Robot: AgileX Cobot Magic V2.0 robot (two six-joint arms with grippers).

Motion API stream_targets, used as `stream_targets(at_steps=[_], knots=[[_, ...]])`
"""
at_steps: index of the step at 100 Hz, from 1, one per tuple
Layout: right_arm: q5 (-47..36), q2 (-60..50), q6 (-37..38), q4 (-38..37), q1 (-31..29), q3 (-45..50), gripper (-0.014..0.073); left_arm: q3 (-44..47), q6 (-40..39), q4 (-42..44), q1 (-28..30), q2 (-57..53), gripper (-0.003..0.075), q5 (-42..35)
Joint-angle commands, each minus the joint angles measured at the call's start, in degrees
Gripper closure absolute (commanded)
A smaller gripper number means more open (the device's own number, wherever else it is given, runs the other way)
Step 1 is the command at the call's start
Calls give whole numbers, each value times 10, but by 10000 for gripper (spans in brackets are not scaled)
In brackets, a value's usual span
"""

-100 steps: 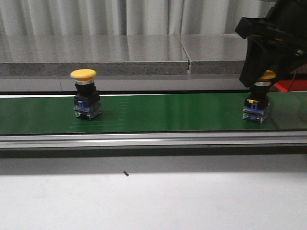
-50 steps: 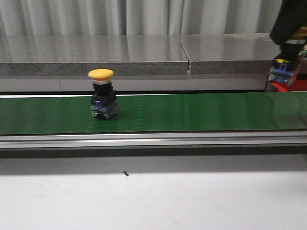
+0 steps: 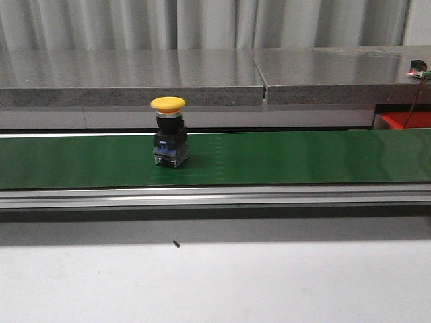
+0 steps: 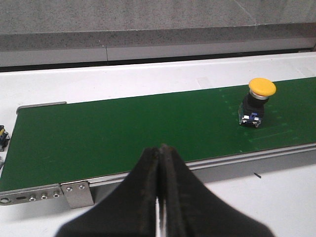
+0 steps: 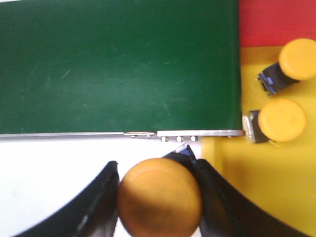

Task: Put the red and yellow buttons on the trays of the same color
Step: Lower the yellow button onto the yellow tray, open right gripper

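A yellow button (image 3: 168,131) with a black and blue base stands upright on the green belt (image 3: 269,158), left of centre; it also shows in the left wrist view (image 4: 256,98). My left gripper (image 4: 160,148) is shut and empty, hovering near the belt's front rail. My right gripper (image 5: 158,170) is shut on a second yellow button (image 5: 159,195), just off the belt's end beside the yellow tray (image 5: 276,187). Two yellow buttons (image 5: 296,61) (image 5: 281,120) lie in that tray. The red tray (image 5: 276,19) sits beyond it. No red button is in view. Neither gripper shows in the front view.
A grey stone ledge (image 3: 202,74) runs behind the belt, and a metal rail (image 3: 215,196) along its front. A corner of the red tray (image 3: 407,120) shows at the right. White tabletop (image 3: 215,282) lies in front.
My right gripper lifted a yellow button off the belt's right end and left the front view. The other yellow button rode the belt to the right.
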Motion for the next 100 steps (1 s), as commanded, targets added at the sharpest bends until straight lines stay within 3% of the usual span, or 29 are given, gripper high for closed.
stream_targets(at_steps=[1,37,66,100], knots=[[-24,-24,16,11,-33,-4,453,-15,0,-14,-5,4,741,-35],[-72,-29,46,10,-142,63,453,-15,0,-14,-5,4,741,-35],[-157,-19,67,7,-149,117,453,-15,0,-14,-5,4,741,-35],[-185,69,71,14,-149,119,453,-15,0,-14,-5,4,741,-35]])
